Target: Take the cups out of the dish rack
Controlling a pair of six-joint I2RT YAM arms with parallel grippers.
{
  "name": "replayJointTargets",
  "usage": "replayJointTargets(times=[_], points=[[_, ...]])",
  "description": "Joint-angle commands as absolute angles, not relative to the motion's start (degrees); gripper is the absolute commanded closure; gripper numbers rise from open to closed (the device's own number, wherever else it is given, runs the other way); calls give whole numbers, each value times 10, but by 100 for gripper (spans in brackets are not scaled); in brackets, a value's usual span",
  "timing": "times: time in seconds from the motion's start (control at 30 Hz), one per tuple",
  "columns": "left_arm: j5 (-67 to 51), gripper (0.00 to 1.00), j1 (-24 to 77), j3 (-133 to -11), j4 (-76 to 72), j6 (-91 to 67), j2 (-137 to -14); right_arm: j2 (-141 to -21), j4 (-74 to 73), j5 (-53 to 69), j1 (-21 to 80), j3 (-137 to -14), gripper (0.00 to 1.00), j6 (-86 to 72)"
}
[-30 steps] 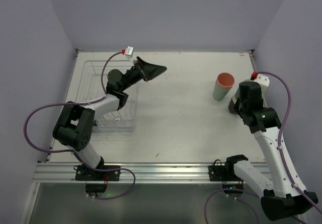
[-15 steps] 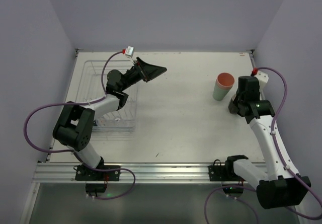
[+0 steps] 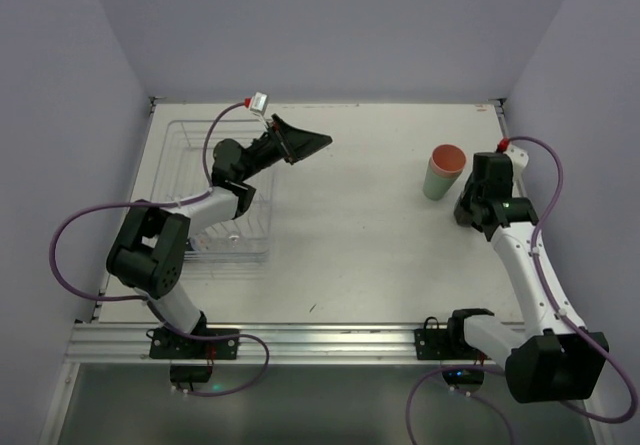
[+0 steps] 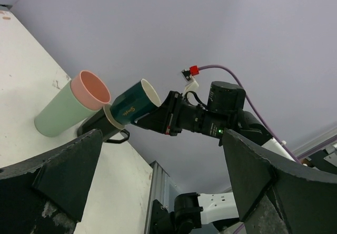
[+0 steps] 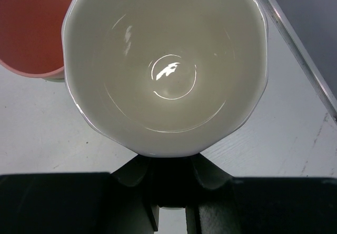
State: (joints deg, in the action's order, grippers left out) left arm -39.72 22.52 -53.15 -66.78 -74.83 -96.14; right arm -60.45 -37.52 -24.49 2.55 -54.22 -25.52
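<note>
We are finding the right gripper (image 4: pixel 167 114) clamped on the dark teal cup (image 4: pixel 131 103), holding it upright by its handle; in its own wrist view the fingers are showing just below the cup's pale inside, so we are reading the grip from that view. The cup's base is sitting at the pale rim of the black mug (image 4: pixel 93 130), which is standing on the table (image 3: pixel 380 235); whether base and rim are touching, we cannot tell. Just beside, at 11 o'clock of this gripper in the top view, the mint-green cup (image 3: pixel 435 183) is standing with the salmon-pink cup (image 4: pixel 90 88) seated in it, as we judge. This group is lying at 3 o'clock of the table, well apart from the dish rack (image 3: pixel 180 155) at 9 o'clock; the left gripper (image 3: pixel 312 139) is hovering just past the rack's 2 o'clock corner, fingers spread wide, nothing between them.

We are judging the step in hand to be seating the teal cup in the mug; doing it well is calling for a straight, level descent, opening only once the cup is bearing, then retreating toward 5 o'clock, away from the neighbouring cups; the table edge is lying close at 3 o'clock.

We are counting: grippers, two; rack, one; teal, black, mint-green and salmon-pink, one each; clear glass, none we can make out; the rack's contents are too faint to count.
</note>
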Motion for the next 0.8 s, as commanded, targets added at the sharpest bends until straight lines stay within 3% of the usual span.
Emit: replayJointTargets(times=[0.0, 0.77], points=[[-409, 0, 224, -539, -706, -758, -968, -609, -298, -257, 20, -552, 100, -264], [-414, 0, 221, -535, -703, -758, -970, -626, -289, -265, 17, -520, 100, -294]])
